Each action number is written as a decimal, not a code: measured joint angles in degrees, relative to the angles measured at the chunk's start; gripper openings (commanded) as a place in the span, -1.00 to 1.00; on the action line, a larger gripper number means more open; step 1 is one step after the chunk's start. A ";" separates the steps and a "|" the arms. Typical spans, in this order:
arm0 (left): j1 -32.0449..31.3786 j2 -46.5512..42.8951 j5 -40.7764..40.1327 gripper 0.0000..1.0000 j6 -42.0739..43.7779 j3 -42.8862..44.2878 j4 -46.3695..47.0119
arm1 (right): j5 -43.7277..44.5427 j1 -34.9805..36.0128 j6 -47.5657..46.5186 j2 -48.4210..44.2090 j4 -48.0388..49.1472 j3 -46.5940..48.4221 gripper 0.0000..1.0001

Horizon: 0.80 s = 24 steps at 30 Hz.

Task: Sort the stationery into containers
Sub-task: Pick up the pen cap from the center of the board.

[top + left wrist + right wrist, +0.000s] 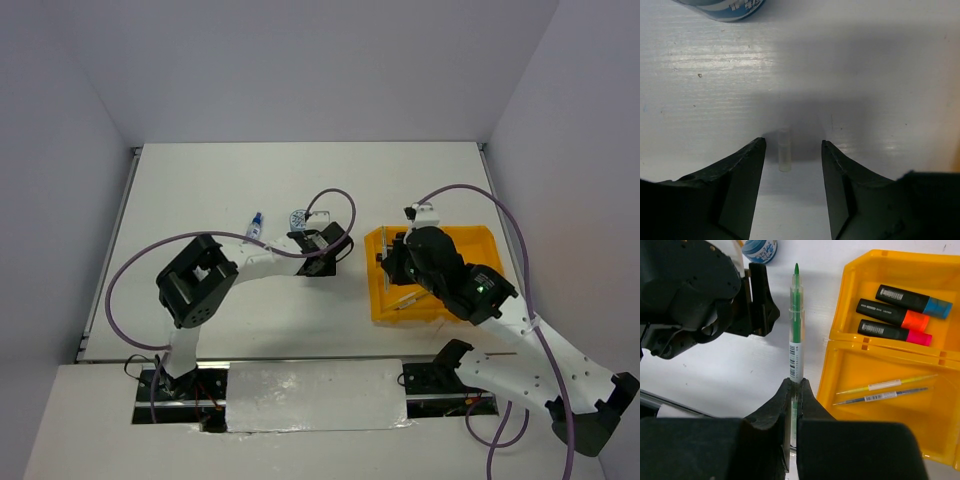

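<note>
green pen [796, 335] tight btwn r fingers [771, 412], l arm [690, 295] beside; clear cap [784, 150] btwn parted l fingers [747, 170], blue-white pot [725, 7] beyond

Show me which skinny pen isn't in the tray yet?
The green pen, pinched in the right tool; the yellow pen and blue pen already lie in the tray.

Your top view is bright, lit evenly from above, with soft shadows under the arms on the white table [250, 190] and glare on the shiny strip [315, 395]. At the left wrist a grey shadow pools ahead of the left gripper [792, 145], sheen streaks the upper left, and the small clear tube [784, 150] looks faint. At the right wrist the green pen [796, 335] and tray [910, 262] are crisp, the right gripper [794, 386] dark and soft
</note>
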 measured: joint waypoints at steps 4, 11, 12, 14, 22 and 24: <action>0.04 0.28 -0.50 0.15 0.17 1.55 -0.44 | -0.83 0.00 0.00 -0.81 0.17 -1.01 -1.00; 0.04 1.51 -0.85 -0.02 -0.04 1.73 -0.68 | -1.29 0.02 0.00 -1.64 0.24 -1.40 -1.00; 0.04 1.51 -0.79 0.01 -0.07 1.73 -0.72 | -1.31 0.00 0.00 -1.70 0.22 -1.40 -1.00; 0.04 1.51 -0.79 0.01 -0.11 1.73 -0.68 | -1.31 0.02 0.00 -1.88 0.20 -1.40 -1.00; 0.04 1.55 -0.94 -0.17 -0.33 1.73 -1.25 | -2.16 0.02 0.02 -2.29 0.22 -1.40 -1.00; -0.02 1.55 -1.25 -0.23 -0.37 1.70 -1.62 | -2.38 0.00 0.02 -2.29 0.22 -1.40 -1.00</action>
